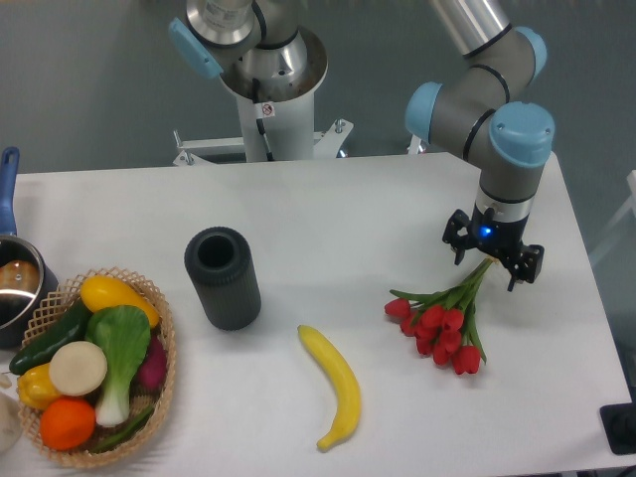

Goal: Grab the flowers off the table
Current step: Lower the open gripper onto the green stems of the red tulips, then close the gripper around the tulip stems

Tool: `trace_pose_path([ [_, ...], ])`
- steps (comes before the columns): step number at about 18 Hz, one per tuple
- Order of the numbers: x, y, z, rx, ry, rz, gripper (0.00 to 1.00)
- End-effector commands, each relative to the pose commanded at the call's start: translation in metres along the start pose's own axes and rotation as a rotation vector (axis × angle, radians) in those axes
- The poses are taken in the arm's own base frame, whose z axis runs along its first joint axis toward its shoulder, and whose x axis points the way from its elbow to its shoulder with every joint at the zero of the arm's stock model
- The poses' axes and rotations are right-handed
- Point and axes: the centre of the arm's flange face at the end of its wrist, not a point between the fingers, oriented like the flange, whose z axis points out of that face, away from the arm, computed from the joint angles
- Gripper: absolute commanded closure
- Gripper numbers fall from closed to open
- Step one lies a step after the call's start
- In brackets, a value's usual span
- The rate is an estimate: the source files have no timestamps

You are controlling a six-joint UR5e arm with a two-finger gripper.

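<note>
The flowers [440,323], a bunch of red tulips with green stems, lie on the white table [328,219] at the right. The blooms point toward the front; the stems run up and to the right. My gripper [490,265] hangs open above the stem ends, one finger on each side of them. It looks to be slightly above the stems and not touching them.
A yellow banana [335,385] lies left of the flowers. A black cylinder [223,277] stands mid-table. A wicker basket [165,364] of vegetables and a pot [14,288] sit at the left edge. The table's right edge is close to the gripper.
</note>
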Motion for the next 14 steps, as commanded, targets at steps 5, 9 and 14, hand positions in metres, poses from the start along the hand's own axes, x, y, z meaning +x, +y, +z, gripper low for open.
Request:
trace_pose_path([
  [5,0.009,-0.003,0.020,-0.003,0.039,0.005,0.00],
  [9,0.017,-0.017,0.035,-0.002,0.065,0.022,0.00],
  [14,0.015,-0.023,0.044,-0.001,0.072,0.040,0.17],
])
